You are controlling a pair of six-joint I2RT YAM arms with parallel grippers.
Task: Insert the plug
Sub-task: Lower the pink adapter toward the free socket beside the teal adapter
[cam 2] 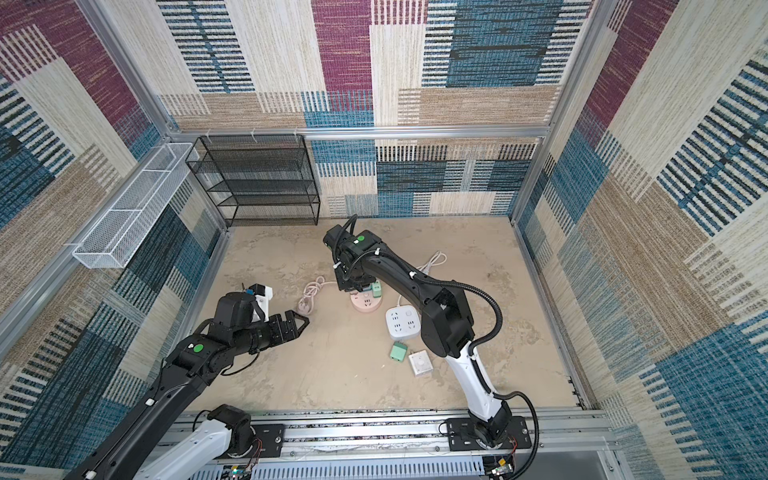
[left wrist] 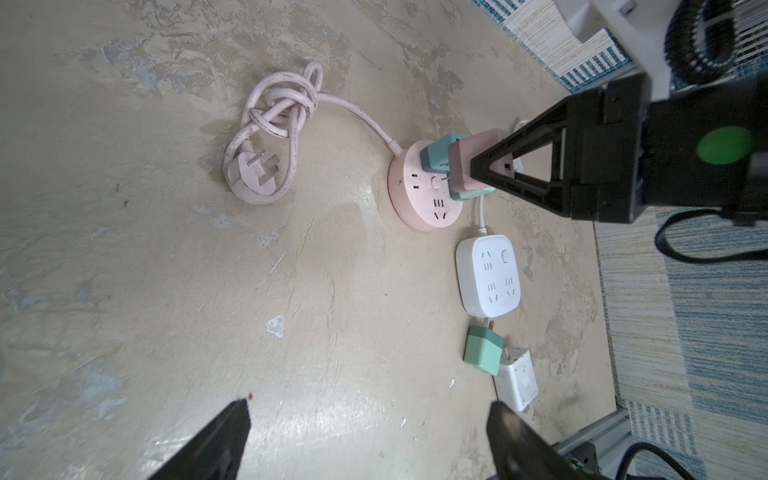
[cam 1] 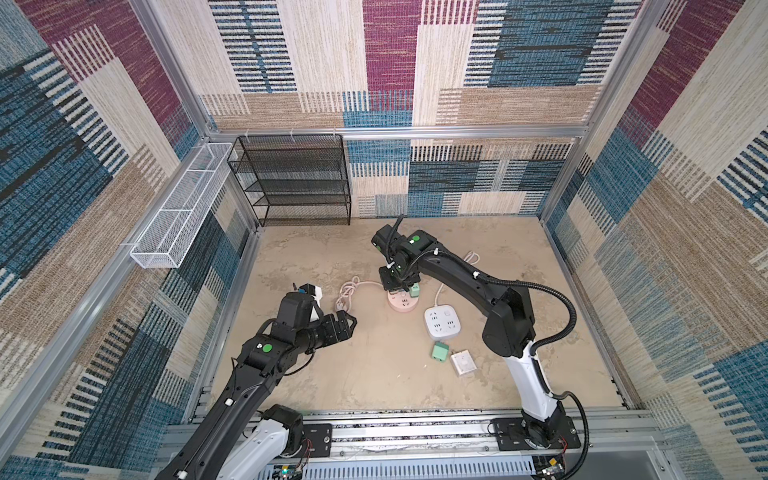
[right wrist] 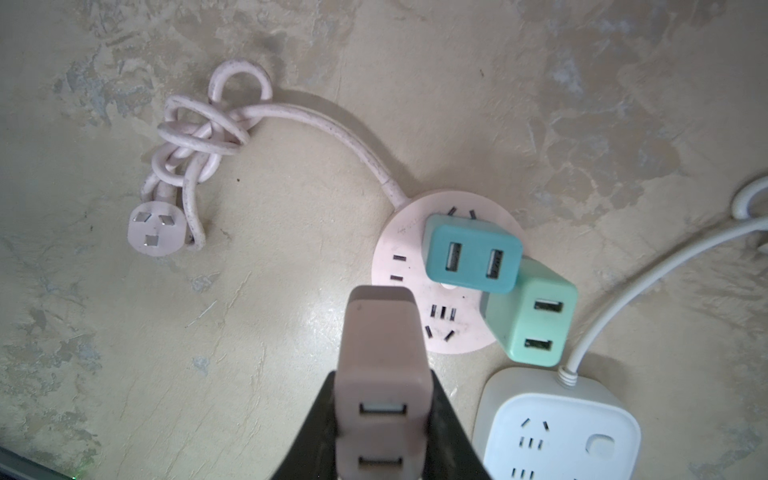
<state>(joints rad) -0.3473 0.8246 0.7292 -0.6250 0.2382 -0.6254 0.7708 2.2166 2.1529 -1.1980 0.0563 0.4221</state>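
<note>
Right end effector [right wrist: 382, 374] clenched on pink plug [right wrist: 380, 340], we see it over round strip [cam 1: 401, 306] mid-frame, left end effector [left wrist: 370, 410] spread wide

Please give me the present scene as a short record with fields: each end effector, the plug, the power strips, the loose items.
left end effector: open, empty, above the table
right end effector: shut on pink adapter
pink adapter: over pink round strip, prongs visible, not seated
plugged into round strip: blue adapter, green adapter
beside it: white square strip, nothing plugged in
loose on table: second green adapter, white adapter
</note>
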